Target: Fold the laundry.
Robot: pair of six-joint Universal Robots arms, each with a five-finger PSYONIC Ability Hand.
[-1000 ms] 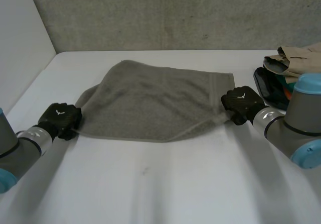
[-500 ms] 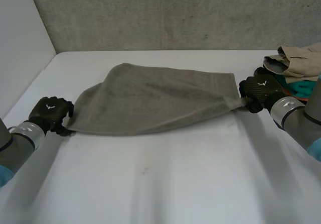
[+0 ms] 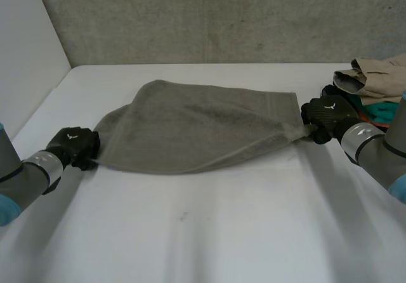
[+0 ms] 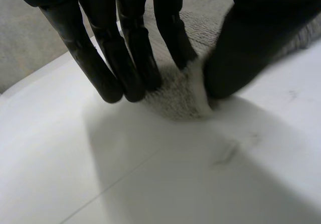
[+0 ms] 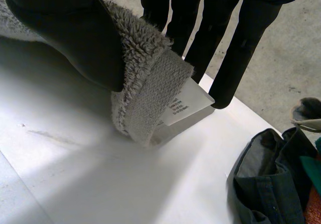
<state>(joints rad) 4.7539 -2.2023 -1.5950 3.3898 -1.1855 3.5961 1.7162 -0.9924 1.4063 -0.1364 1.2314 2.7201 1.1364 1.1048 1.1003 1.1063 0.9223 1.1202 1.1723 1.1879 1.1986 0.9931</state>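
Poking from towel: white label, print illegible.

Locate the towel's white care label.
In the right wrist view, the white label sticks out of the grey towel corner that the right hand pinches, close to its fingertips.

Okay so the left arm and right arm are both reaching in low over the surface, spread wide apart. The left hand is sitting knuckles-up, fingers pointing down and squeezing one corner of the towel against the thumb. The right hand is doing pretty much the same at the far corner, with its thumb pressing the hem against straight fingers.
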